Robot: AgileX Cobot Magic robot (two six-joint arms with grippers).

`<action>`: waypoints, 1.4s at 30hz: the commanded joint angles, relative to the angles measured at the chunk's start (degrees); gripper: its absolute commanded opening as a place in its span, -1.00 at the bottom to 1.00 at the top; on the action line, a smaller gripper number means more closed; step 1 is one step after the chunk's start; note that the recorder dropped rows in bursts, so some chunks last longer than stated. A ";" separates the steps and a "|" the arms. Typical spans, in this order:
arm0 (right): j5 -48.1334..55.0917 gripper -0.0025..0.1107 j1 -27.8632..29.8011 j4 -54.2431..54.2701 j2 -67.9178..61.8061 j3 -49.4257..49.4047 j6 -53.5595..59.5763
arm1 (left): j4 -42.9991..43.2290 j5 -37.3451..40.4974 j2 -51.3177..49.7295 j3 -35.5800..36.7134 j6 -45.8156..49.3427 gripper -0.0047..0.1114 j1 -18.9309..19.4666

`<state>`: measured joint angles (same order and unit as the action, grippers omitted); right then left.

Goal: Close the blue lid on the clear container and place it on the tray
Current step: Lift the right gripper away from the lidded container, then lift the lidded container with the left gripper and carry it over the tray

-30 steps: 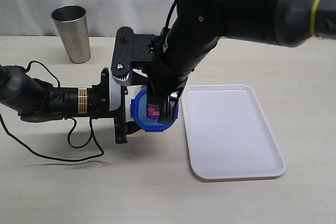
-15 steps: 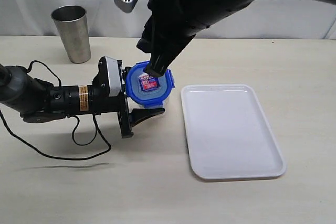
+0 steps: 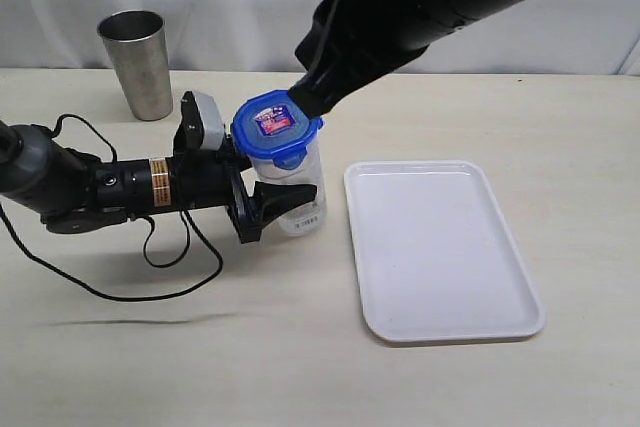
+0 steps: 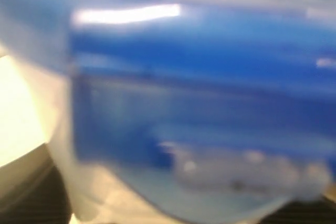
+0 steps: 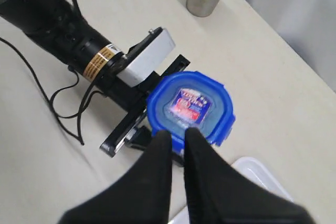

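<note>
Room: white rectangular plastic tray (image 3: 352, 247) just beside tall clear plastic container (image 3: 303, 185).
Left gripper (image 3: 258, 209): clamped on container.
Right gripper (image 5: 177, 135): jaws narrow, empty, above round blue lid (image 3: 277, 127).

The blue lid (image 3: 277, 127) is sitting on the clear container (image 3: 302, 190), which is standing just left of the tray (image 3: 440, 247), with the tumbler (image 3: 138, 62) behind.

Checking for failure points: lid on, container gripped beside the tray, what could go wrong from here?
The blue lid sits on the clear container, but its flaps may not all be latched; it could pop off when carried. The left gripper holds the tall container from the side, so it might tip or catch the tray rim.
</note>
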<state>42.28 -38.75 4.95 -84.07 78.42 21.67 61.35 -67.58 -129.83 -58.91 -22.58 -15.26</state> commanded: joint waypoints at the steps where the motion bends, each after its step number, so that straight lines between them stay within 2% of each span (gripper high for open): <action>1: -1.74 -0.87 0.08 0.88 5.85 -5.23 -2.05 | -0.64 -2.39 0.74 -0.77 -2.32 -0.92 -0.13; 20: -24.34 -0.87 0.08 0.88 45.62 -33.02 -6.05 | -2.47 -2.39 0.74 -0.77 -2.30 -0.92 -0.13; 35: -27.46 -0.87 0.08 0.15 77.72 -45.76 -8.84 | -1.70 -2.39 0.74 -0.77 -4.59 -0.92 -0.13; 42: -26.86 -0.87 0.08 -0.31 84.07 -48.49 -8.84 | 0.09 -0.93 1.66 -0.77 -6.22 -0.92 -0.13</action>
<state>15.41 -38.75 5.37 -0.63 30.65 13.06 60.72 -67.70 -129.81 -59.19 -27.16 -15.26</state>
